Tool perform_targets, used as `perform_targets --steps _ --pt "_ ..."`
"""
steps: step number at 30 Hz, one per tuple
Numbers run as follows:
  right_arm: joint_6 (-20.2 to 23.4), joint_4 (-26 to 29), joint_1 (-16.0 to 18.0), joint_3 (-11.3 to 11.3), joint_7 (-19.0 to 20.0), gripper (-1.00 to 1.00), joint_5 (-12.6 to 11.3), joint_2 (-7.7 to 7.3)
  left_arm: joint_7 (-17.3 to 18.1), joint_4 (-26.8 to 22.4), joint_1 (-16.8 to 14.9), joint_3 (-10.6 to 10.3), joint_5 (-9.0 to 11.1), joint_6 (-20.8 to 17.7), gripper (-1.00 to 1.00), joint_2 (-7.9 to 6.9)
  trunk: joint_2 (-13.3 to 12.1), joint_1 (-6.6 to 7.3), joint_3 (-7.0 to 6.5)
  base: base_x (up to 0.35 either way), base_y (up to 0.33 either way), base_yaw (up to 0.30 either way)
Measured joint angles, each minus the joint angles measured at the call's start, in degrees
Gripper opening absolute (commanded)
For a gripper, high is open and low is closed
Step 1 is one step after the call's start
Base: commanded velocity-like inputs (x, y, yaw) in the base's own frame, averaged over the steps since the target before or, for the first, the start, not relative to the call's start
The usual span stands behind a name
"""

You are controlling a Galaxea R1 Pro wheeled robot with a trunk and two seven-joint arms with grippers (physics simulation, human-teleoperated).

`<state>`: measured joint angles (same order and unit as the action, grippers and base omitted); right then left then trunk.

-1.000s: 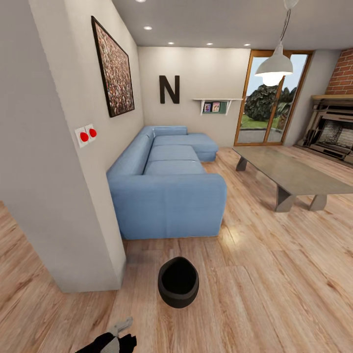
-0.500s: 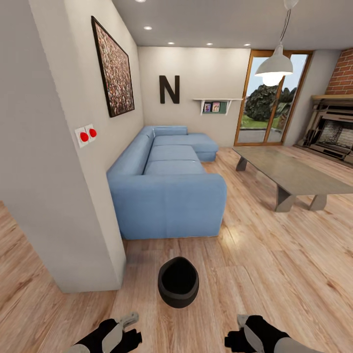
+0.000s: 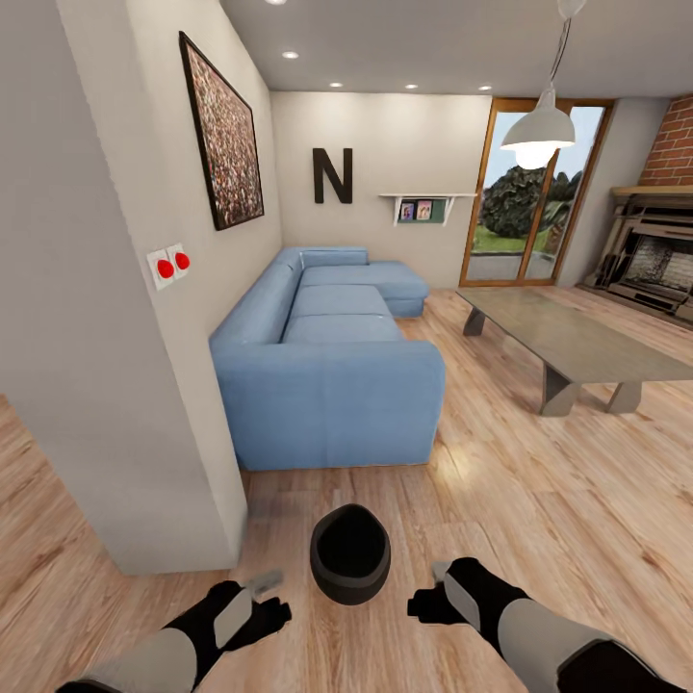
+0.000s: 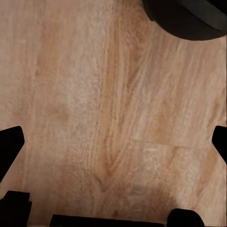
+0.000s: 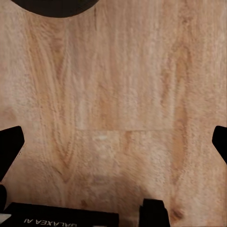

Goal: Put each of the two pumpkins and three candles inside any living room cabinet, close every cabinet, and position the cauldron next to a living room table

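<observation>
Two grippers flanked the cauldron (image 3: 350,566) on the plank floor (image 3: 539,539): your left gripper (image 3: 272,599) and right gripper (image 3: 421,599) both hung wide open, holding nothing. You had not gripped the pot yet; it sat well apart from the table (image 3: 568,339), so that move remained.

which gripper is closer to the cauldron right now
Roughly equal; the left looks slightly nearer. The left gripper flanks the cauldron on its left, the right on its right, neither touching it.
</observation>
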<state>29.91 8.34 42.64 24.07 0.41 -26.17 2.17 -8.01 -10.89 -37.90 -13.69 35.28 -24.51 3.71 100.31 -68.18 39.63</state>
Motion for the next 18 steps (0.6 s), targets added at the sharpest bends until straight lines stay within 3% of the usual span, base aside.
perform_targets --steps 7,9,12,18 --pt "0.00 0.14 0.28 0.00 -0.08 1.00 -0.03 0.89 0.12 -3.57 -0.63 -0.21 -0.30 0.25 1.00 1.40 0.00 0.00 0.00 0.000 0.000 0.000" --pt "-0.17 0.10 0.29 0.00 -0.09 1.00 -0.01 1.19 0.12 -4.30 -0.65 -0.94 -1.46 0.35 1.00 2.18 0.00 0.00 0.00 0.000 0.000 0.000" --pt "-0.49 -0.07 0.30 0.01 -0.09 1.00 0.02 1.46 0.18 -4.66 -0.66 -2.73 -4.82 0.52 1.00 2.92 0.00 0.00 0.00 0.000 0.000 0.000" --pt "-0.90 -0.20 0.30 0.07 -0.04 1.00 0.03 1.46 0.20 -4.64 -0.67 -3.33 -6.14 0.57 1.00 3.17 0.00 0.02 0.00 0.143 0.000 0.000"
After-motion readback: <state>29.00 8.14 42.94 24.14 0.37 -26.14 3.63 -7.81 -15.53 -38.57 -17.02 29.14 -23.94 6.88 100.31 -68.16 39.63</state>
